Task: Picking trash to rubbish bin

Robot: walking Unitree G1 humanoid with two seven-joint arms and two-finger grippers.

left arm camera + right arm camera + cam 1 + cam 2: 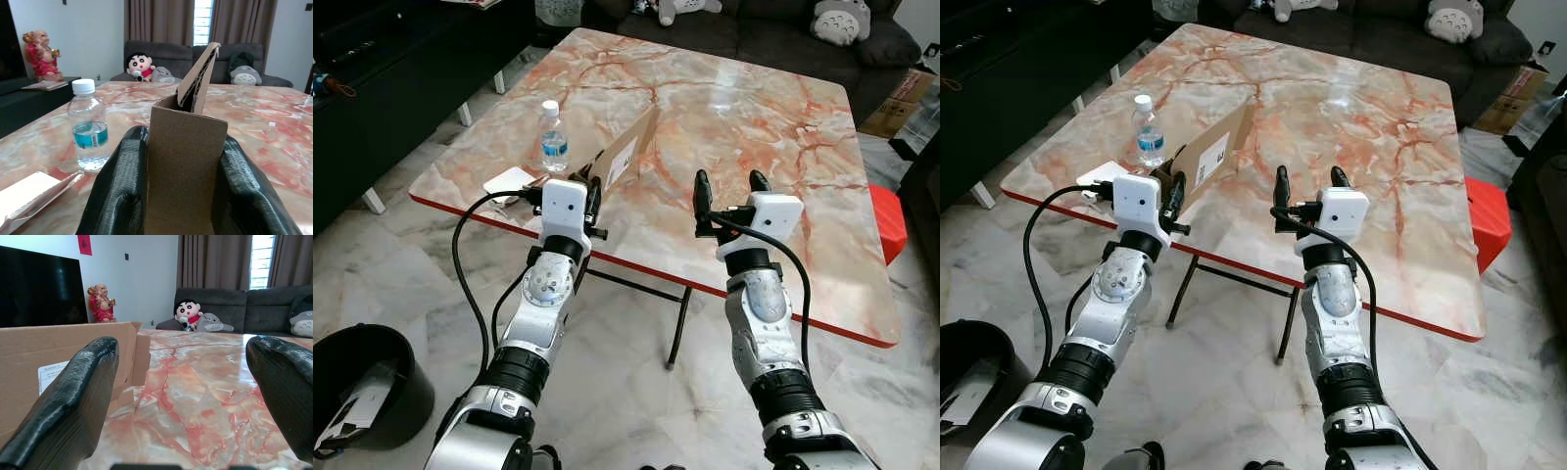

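Observation:
A flattened brown cardboard box (pixel 625 155) with a white label stands on edge on the marble table (pixel 734 108). My left gripper (pixel 590 192) is shut on the near end of the cardboard (pixel 185 161), one black finger (pixel 120 191) on each side. A small water bottle (pixel 553 138) with a blue label stands just left of the box. A white packet (pixel 508 183) lies at the table's near left edge. My right gripper (pixel 730 188) hovers open over the table's near edge, to the right of the box, with nothing in it. A black rubbish bin (pixel 362 377) sits on the floor at lower left.
The table has a red rim and thin black legs (pixel 677 323). A red stool (pixel 888 220) stands at its right. A dark sofa (pixel 773 24) with plush toys lies beyond. A black TV cabinet (pixel 382 88) runs along the left. Marble floor surrounds the bin.

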